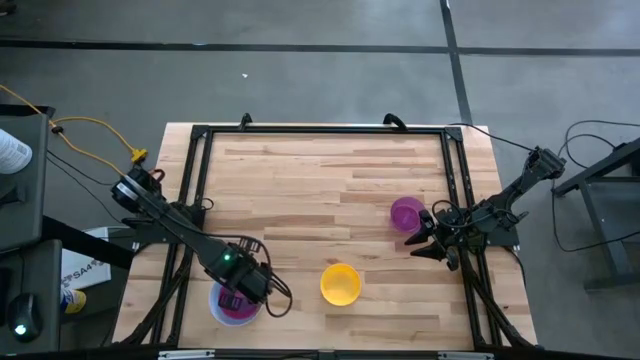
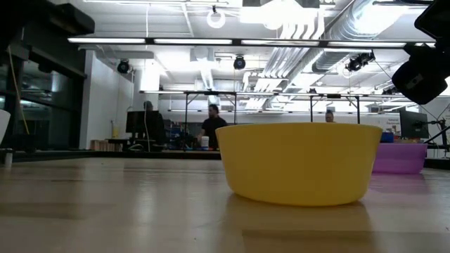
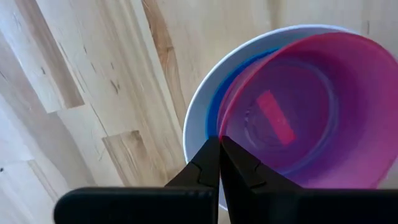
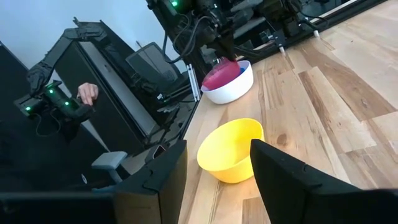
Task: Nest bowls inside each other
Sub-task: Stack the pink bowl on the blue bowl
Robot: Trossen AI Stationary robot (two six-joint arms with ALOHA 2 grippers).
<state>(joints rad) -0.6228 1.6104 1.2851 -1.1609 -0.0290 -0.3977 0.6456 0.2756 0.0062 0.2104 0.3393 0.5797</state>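
1. The left gripper [image 1: 243,297], fingers pressed together, hangs over the near-left part of the table [image 1: 300,190].
2. The right gripper [image 1: 420,240], fingers partly open, sits at the table's right side.

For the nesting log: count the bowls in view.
5: white bowl near the left gripper, holding blue bowl and red bowl; yellow bowl centre; purple bowl by the right gripper.

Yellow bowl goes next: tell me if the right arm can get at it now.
Probably yes: the right end effector is open, facing the yellow bowl, bare table between them.
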